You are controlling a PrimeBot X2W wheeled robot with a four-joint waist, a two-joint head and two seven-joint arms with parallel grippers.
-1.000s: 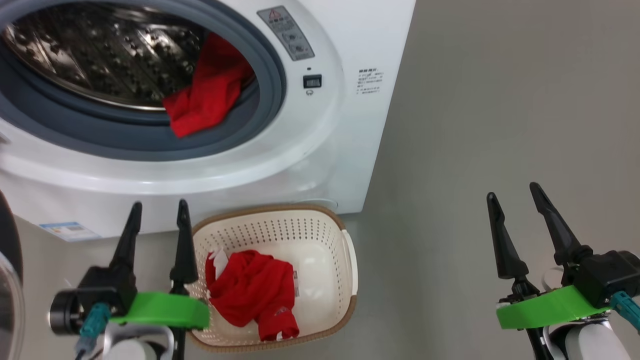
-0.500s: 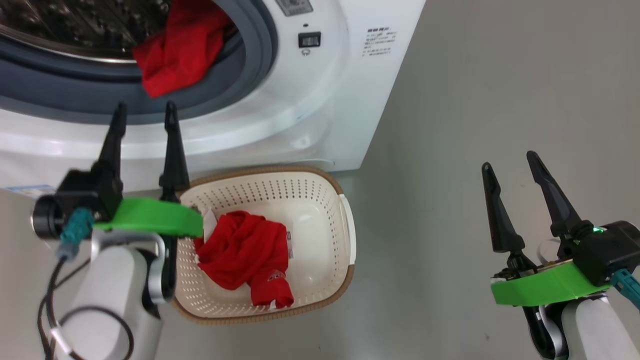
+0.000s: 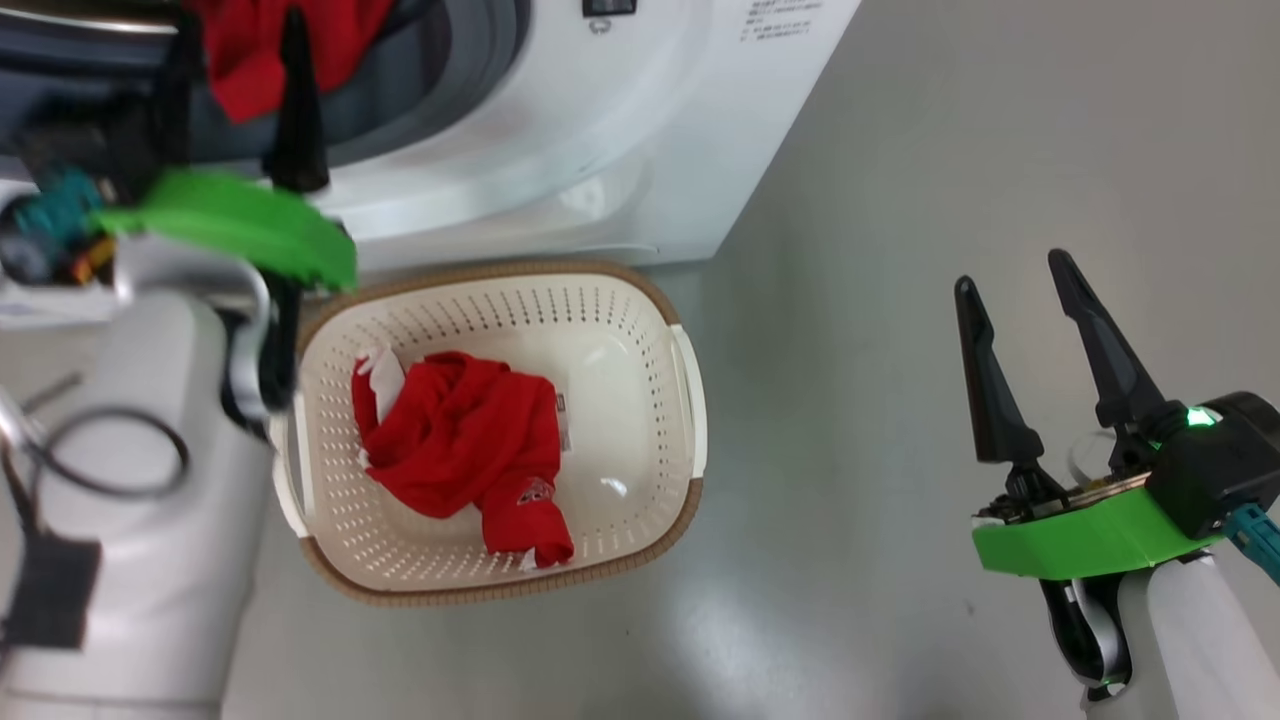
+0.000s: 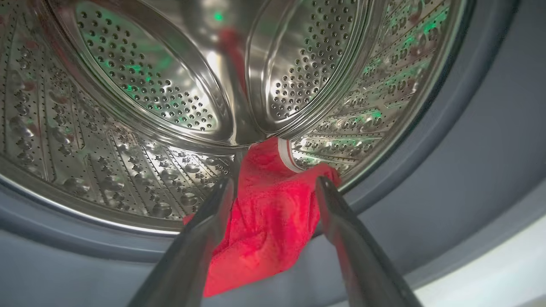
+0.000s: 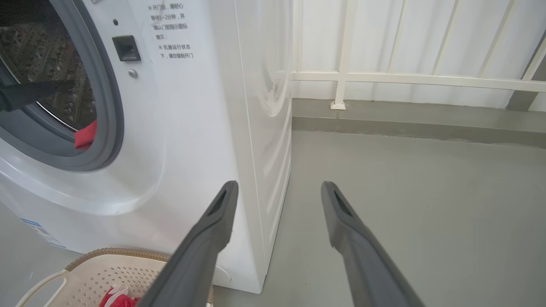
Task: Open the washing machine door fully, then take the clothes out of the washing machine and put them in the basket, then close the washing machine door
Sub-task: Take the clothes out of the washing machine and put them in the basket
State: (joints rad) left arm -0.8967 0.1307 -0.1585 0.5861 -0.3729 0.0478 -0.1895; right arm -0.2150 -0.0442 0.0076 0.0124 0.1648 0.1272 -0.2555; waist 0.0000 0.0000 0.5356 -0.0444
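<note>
We see the washing machine (image 3: 560, 130) on a grey floor (image 3: 900, 150), its round opening uncovered. A red garment (image 4: 264, 226) with a white stripe hangs from the steel drum (image 4: 140, 85) over the grey rubber seal (image 4: 469, 149). The left gripper (image 4: 274, 183) is at the opening, fingers spread, one on each side of this garment; we cannot tell whether they touch it. The basket (image 3: 520, 300) stands on the floor just in front of the machine, and a second red garment (image 3: 460, 440) lies crumpled inside it. The right gripper (image 3: 1010, 272) hangs over bare floor, well apart from the basket, fingers parted and holding nothing. Beside the machine runs a white railing (image 5: 384, 79).
</note>
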